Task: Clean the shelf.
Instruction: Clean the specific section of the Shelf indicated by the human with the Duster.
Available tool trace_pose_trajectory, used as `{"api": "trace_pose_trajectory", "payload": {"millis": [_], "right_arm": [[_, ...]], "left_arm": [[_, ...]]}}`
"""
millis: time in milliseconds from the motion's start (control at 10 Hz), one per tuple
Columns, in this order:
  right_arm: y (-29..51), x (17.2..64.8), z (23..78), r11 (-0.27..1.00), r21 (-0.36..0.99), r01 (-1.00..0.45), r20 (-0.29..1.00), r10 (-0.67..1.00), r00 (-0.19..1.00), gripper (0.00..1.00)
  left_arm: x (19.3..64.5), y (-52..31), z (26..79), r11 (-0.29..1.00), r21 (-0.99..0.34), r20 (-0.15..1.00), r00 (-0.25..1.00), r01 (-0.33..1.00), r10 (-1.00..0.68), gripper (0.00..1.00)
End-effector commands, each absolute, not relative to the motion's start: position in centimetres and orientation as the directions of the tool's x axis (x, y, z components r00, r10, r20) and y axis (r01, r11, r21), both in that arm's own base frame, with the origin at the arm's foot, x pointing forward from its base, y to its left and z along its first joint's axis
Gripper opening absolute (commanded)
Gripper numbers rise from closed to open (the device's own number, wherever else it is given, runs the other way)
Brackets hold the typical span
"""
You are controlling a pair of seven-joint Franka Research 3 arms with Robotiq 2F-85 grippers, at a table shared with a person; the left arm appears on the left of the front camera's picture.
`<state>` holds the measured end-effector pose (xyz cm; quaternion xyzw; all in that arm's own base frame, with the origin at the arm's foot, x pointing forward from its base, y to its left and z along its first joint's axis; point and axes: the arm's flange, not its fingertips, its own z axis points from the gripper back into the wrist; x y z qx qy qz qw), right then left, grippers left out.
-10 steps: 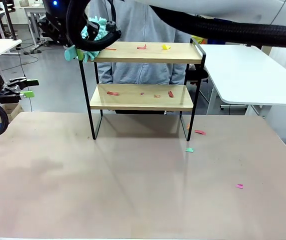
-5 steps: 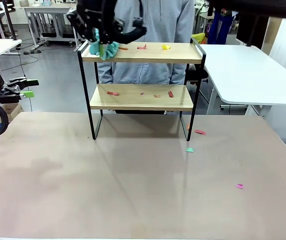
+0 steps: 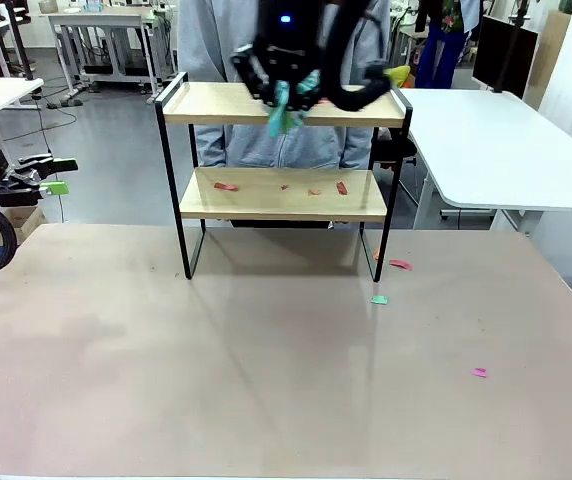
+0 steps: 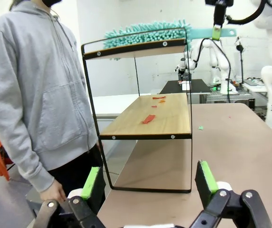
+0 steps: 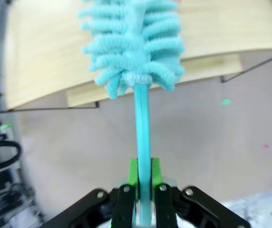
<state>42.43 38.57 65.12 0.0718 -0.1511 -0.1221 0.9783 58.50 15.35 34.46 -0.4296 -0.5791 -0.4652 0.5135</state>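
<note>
We are clamping our right hand (image 5: 144, 173) on the handle of the teal duster (image 5: 131, 42); its fluffy head is lying on the top board of the shelf (image 3: 216, 103), which is standing upper centre on the table (image 3: 266, 380); red scraps (image 3: 226, 186) are lying on its lower board; our left hand (image 4: 149, 179) is gaping wide, empty.

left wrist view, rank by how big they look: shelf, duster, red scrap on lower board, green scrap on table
1. shelf
2. duster
3. red scrap
4. green scrap, farther off, so unsure
</note>
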Motion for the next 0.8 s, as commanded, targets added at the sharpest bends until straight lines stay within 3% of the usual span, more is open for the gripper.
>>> {"api": "trace_pose_trajectory", "payload": {"millis": [0,400,500,600,700], "right_arm": [[32.5,40.6,63.8,0.945,0.227,0.236,0.254,-0.292,0.922,0.13],[24.2,40.7,63.4,0.915,0.208,0.346,0.242,-0.391,0.888,0.13],[23.4,39.8,64.1,0.916,0.25,0.315,0.281,-0.38,0.881,0.13],[24.4,38.4,65.6,0.918,0.345,0.197,0.356,-0.322,0.877,0.13],[25.0,41.1,64.7,0.917,0.204,0.342,0.265,-0.388,0.883,0.13]], "left_arm": [[58.4,15.2,34.8,0.201,0.11,0.993,-0.115,0.973,0.016,1.0],[58.4,15.2,34.8,0.201,0.11,0.993,-0.115,0.973,0.016,1.0],[58.4,15.2,34.8,0.201,0.11,0.993,-0.115,0.973,0.016,1.0],[58.4,15.2,34.8,0.201,0.11,0.993,-0.115,0.973,0.016,1.0],[58.4,15.2,34.8,0.201,0.11,0.993,-0.115,0.973,0.016,1.0]]}}
